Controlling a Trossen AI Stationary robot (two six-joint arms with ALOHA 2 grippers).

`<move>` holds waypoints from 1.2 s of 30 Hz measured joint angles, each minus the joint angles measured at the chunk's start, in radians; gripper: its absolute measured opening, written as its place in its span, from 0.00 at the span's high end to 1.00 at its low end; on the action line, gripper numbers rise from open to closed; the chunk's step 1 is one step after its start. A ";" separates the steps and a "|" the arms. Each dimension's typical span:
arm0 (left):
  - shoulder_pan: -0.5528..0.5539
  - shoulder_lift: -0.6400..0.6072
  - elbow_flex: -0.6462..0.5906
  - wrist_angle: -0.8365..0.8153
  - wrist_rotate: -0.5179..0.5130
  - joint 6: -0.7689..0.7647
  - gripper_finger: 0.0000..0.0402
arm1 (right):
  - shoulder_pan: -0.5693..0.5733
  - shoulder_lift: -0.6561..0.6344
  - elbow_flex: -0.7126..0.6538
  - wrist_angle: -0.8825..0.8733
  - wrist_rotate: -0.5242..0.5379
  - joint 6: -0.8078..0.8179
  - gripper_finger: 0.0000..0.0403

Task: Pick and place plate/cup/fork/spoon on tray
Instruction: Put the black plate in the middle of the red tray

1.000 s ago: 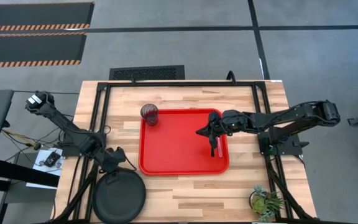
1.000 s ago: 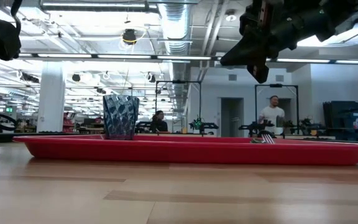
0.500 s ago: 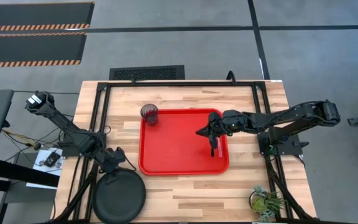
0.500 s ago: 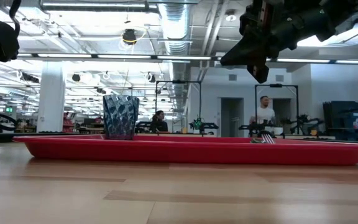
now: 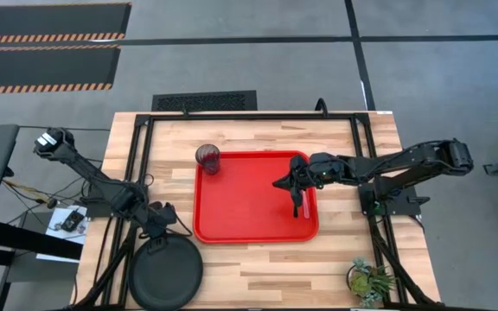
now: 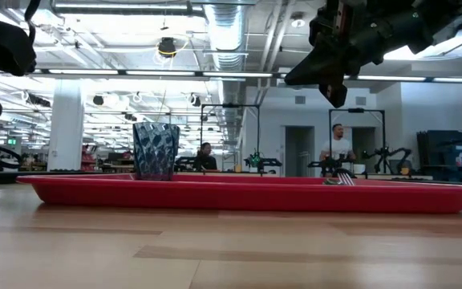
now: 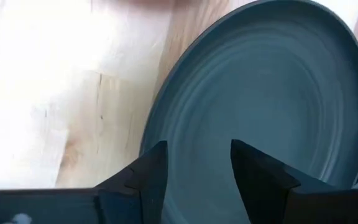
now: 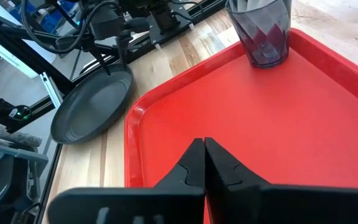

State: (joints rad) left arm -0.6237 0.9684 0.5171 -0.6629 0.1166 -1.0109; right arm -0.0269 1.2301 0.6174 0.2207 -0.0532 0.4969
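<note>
Now left tool [image 5: 163,226] spread over the plate's [image 5: 166,275] far rim, off the tray's [image 5: 240,207] near-left corner. Right tool [image 5: 281,183] pressed together, empty, above the tray beside the fork [image 5: 305,204]. Cup [image 5: 208,158] upright at far-left corner.

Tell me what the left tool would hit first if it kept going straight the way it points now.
Most likely the plate: the left tool, open, points at its far rim and inner surface, with nothing between. How much gap remains is unclear.
</note>
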 joint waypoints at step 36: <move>0.039 0.235 0.000 -0.016 0.031 0.164 0.85 | -0.009 0.000 0.000 0.003 0.006 -0.008 0.97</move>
State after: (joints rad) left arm -0.5842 1.2033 0.5167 -0.6793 0.1474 -0.8472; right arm -0.0357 1.2304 0.6174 0.2234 -0.0467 0.4885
